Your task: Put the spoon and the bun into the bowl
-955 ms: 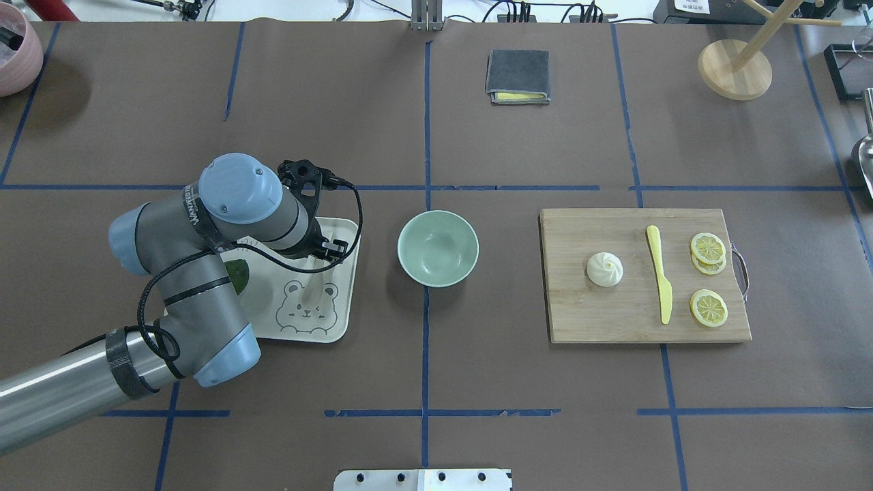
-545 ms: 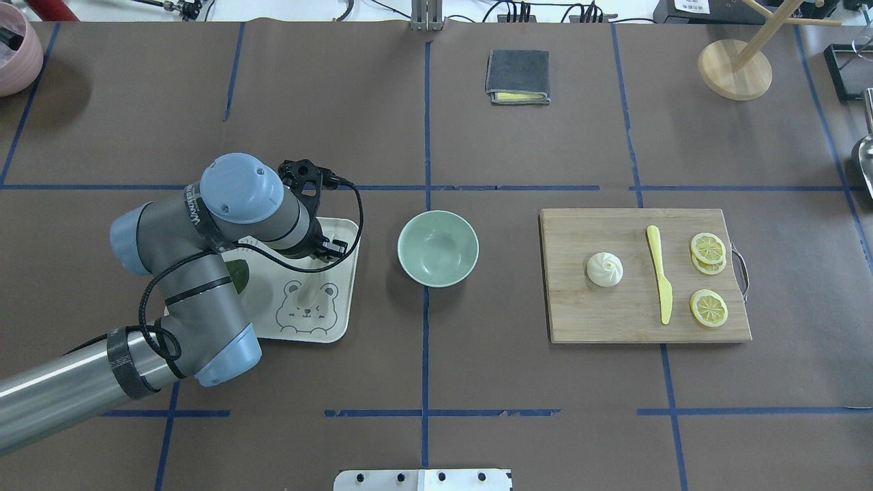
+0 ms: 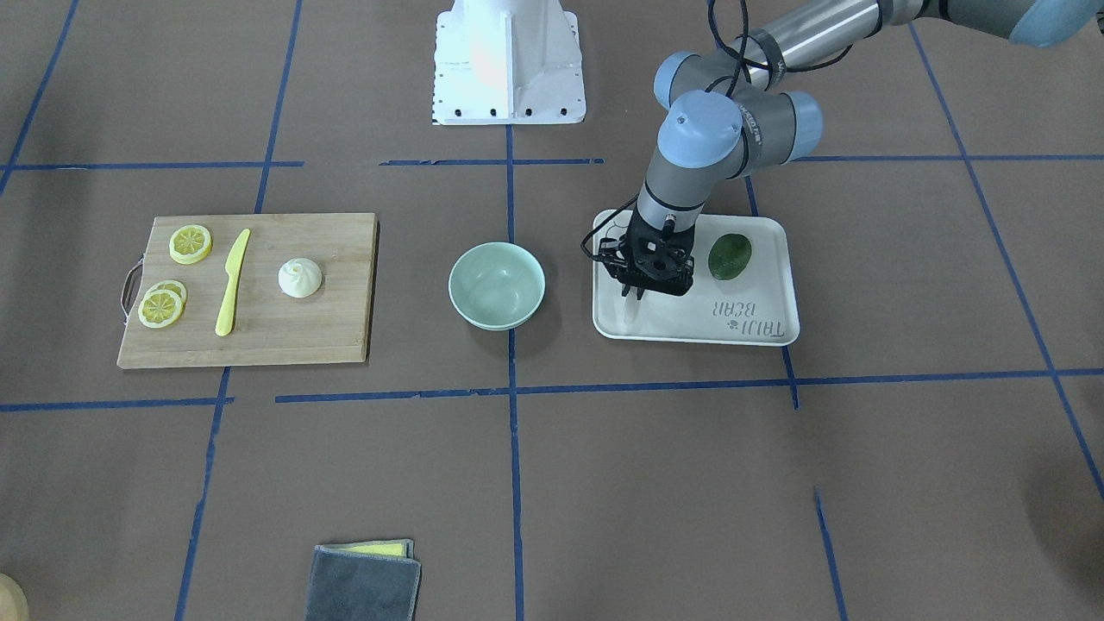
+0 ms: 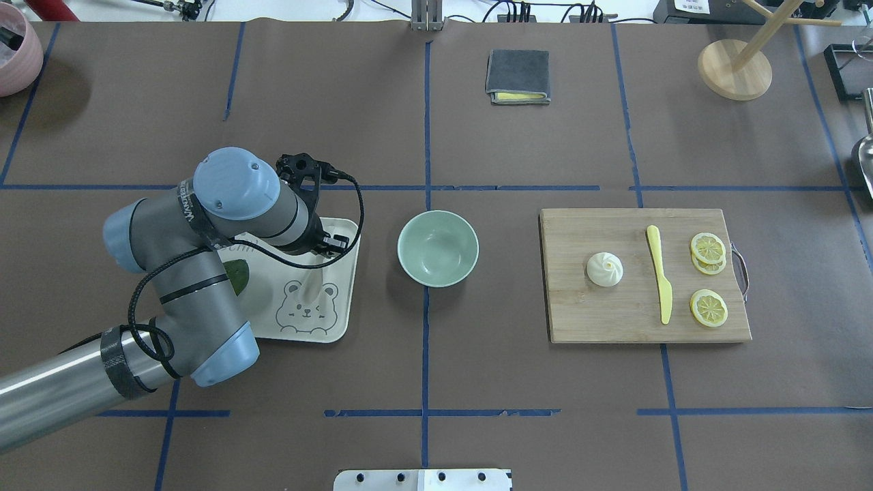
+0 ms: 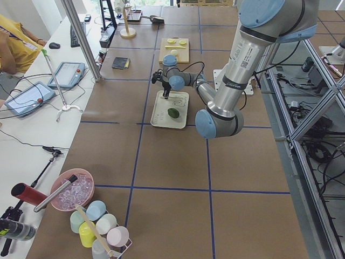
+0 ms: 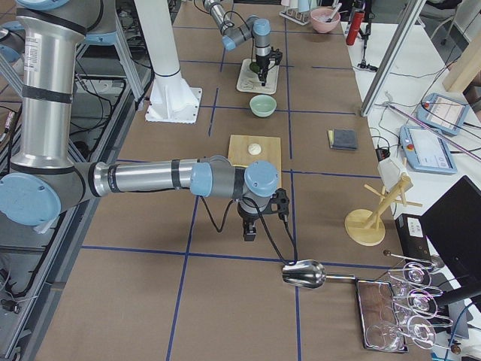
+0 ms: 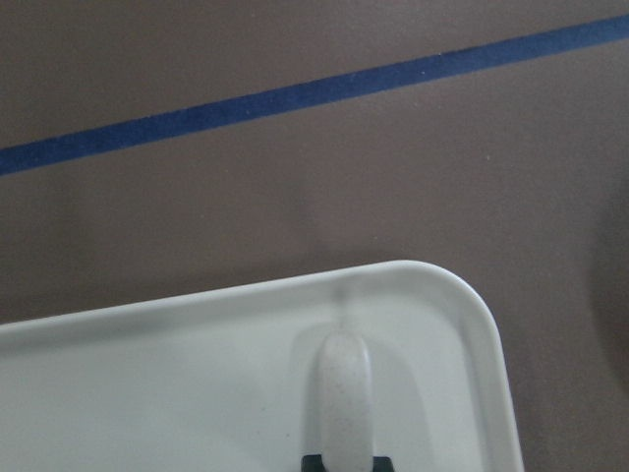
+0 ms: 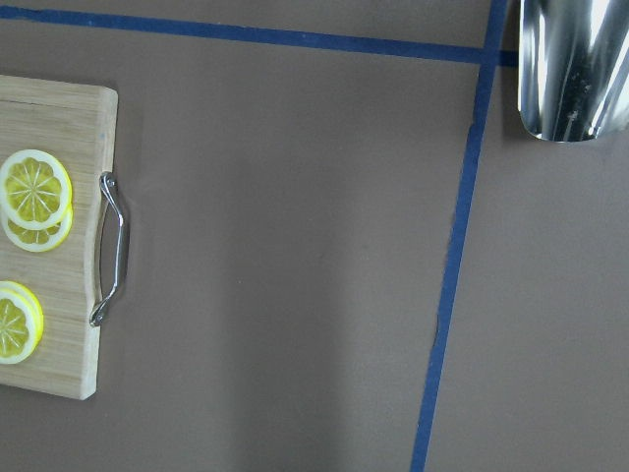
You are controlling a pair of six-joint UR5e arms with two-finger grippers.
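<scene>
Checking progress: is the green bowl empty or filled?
Empty. The bowl shows only its bare inside; the bun sits on the cutting board.

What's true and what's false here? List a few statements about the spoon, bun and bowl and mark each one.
1. The bowl is empty. True.
2. The bun sits on the tray. False: it is on the cutting board.
3. The spoon is between the left gripper's fingers. True.
4. The avocado lies on the cutting board. False: it lies on the tray.
5. The knife lies between the bun and the lemon slices. True.
</scene>
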